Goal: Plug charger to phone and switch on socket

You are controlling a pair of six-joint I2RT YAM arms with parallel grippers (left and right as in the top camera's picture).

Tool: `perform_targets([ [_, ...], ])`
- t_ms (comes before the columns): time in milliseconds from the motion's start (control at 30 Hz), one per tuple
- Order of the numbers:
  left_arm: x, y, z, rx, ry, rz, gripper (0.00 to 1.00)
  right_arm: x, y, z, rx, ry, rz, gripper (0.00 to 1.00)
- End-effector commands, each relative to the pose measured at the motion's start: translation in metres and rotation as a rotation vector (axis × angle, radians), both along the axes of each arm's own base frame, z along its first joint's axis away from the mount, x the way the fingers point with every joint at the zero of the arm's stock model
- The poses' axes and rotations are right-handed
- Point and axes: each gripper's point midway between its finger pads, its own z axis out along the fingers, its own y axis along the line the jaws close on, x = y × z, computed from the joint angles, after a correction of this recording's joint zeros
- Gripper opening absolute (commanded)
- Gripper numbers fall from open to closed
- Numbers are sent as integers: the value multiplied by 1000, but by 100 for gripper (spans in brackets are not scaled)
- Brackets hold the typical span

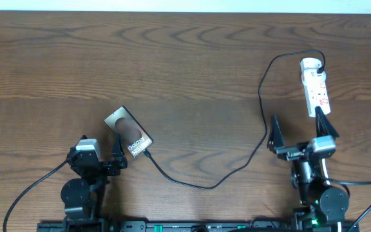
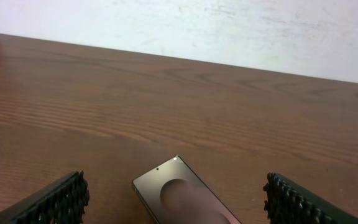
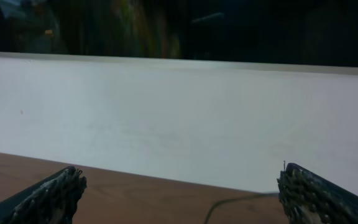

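Left claw (image 1: 100,143) gapes empty beside the phone (image 1: 129,132), and right claw (image 1: 298,125), also released, sits well apart from it.

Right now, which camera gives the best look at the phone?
The overhead view: it shows the whole phone, tilted on the table, the black cable reaching its lettered end. The left wrist view catches only one end, cropped at the frame's bottom. The right wrist view shows none of it.
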Motion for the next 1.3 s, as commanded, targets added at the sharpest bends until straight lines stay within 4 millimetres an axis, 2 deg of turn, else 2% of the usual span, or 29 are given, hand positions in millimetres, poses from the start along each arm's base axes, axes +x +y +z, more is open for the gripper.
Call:
perform_targets([
  [0,-1,1,-13,-8,38,4,90,-4,-4,-16,5,19,-26,99],
  [200,-1,1,-13,-8,38,4,90,-4,-8,-44,-5,134,-49,99],
  [533,-1,1,-13,-8,38,4,90,-9,-17,-109,-32,392,-91,100],
  [1267,-1,1,-13,-8,38,4,90,-9,-21,-108,-30,387,-105,99],
])
